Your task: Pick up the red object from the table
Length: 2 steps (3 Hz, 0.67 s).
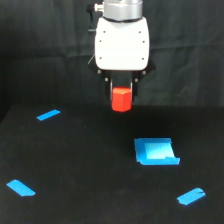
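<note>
The red object point(121, 99) sits directly under the white wrist housing point(122, 43), caught between the dark fingers of the tool point(121, 93), which is clenched on its upper part; only the lower body of the block shows below the fingertips. It appears to hang above the table point(75, 165), with no contact visible beneath it, though the black surface against the black backdrop makes the gap hard to judge. Block and tool lie on one vertical line, with no sideways offset to correct, so any further lift calls for straight upward travel. The blue square point(156, 151) lies nearer the viewer and toward the exterior view's right, well apart. Three blue strips point(48, 115) lie scattered, all well apart from the block.
</note>
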Motion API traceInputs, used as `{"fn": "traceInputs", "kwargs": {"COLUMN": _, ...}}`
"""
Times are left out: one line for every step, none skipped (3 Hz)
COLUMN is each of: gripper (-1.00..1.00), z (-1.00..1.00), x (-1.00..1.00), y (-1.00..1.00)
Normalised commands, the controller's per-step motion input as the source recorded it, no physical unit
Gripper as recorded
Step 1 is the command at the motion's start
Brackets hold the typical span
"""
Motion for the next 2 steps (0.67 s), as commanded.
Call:
{"fn": "traceInputs", "kwargs": {"gripper": -1.0, "z": 0.04, "x": 0.0, "y": 0.03}}
{"fn": "traceInputs", "kwargs": {"gripper": -1.0, "z": 0.04, "x": 0.01, "y": 0.04}}
